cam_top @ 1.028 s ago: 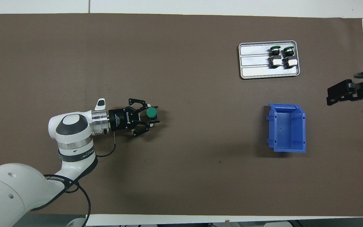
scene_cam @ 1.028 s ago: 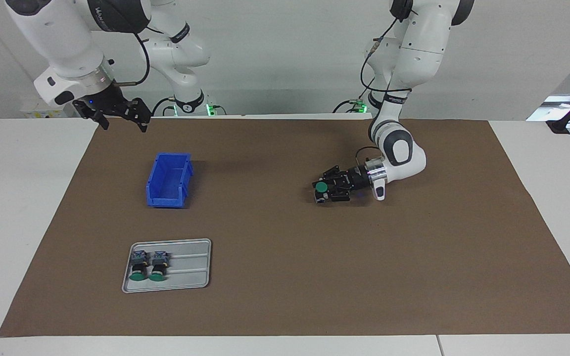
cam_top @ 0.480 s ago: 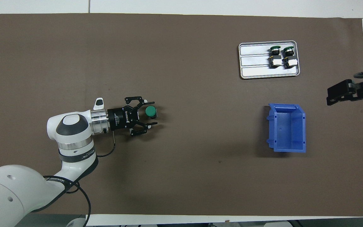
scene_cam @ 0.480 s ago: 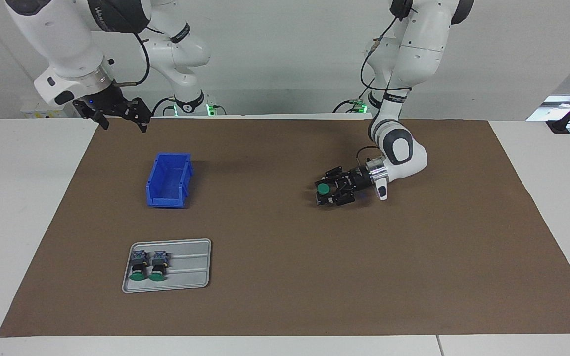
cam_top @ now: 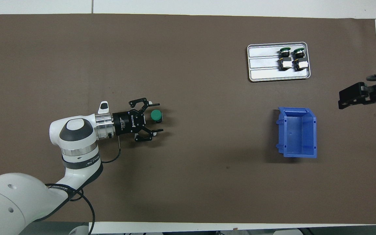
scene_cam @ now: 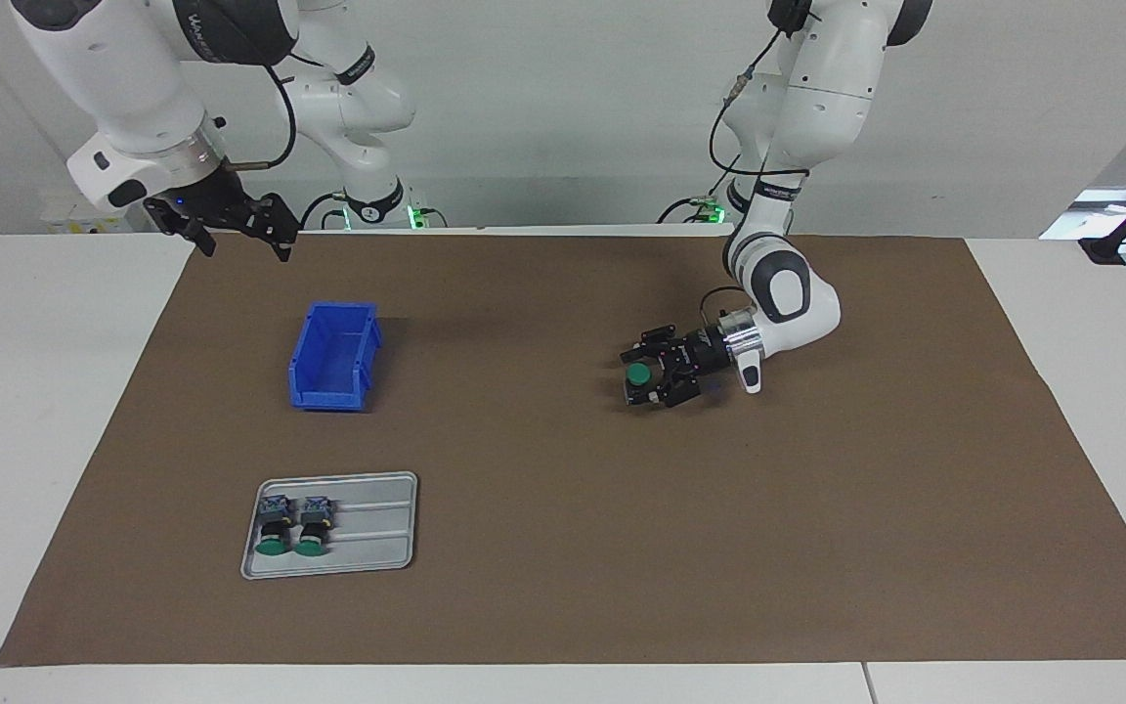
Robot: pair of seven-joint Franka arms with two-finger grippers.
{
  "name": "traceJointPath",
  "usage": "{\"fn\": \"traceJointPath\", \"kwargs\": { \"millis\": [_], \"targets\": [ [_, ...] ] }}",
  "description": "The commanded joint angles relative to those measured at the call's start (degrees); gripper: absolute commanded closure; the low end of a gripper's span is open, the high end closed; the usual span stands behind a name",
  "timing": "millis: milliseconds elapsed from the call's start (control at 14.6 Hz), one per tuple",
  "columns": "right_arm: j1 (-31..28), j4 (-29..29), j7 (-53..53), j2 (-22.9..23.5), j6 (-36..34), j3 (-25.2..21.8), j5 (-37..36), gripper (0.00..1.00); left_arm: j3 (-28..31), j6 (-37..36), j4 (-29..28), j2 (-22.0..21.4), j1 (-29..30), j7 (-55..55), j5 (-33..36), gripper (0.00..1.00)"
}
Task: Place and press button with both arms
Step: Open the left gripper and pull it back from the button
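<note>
Left pincer (cam_top: 157, 117) spread wide around upright button (cam_top: 156, 115), seemingly untouching; right pincer (scene_cam: 240, 238) wide, waiting.

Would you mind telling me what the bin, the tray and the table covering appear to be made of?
The blue bin looks like moulded plastic: uniform colour, ribbed walls. The tray seems metal or metallic-finished plastic: pale grey sheen, pressed ridges, rolled rim. The brown table covering looks like matte paper or thin card, flat with no gloss.

light: bright, even, from above | shadows: soft, short | focus: sharp | glare: none
</note>
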Motion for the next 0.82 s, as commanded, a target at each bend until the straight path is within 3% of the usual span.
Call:
{"fn": "traceJointPath", "kwargs": {
  "millis": [0,343,754],
  "targets": [
    [-0.2,-1.2,-1.1,-1.0,0.8,-0.1,0.0,0.0,0.6,1.0,-1.2,-1.9,-0.4,-1.0,-0.1,0.0],
    [-0.2,-1.2,-1.1,-1.0,0.8,-0.1,0.0,0.0,0.7,1.2,-1.3,-2.6,1.0,-3.2,5.2,0.0],
    [-0.2,-1.2,-1.1,-1.0,0.8,-0.1,0.0,0.0,0.9,4.5,-1.3,-7.6,1.1,-11.4,13.9,0.0]
  ]
}}
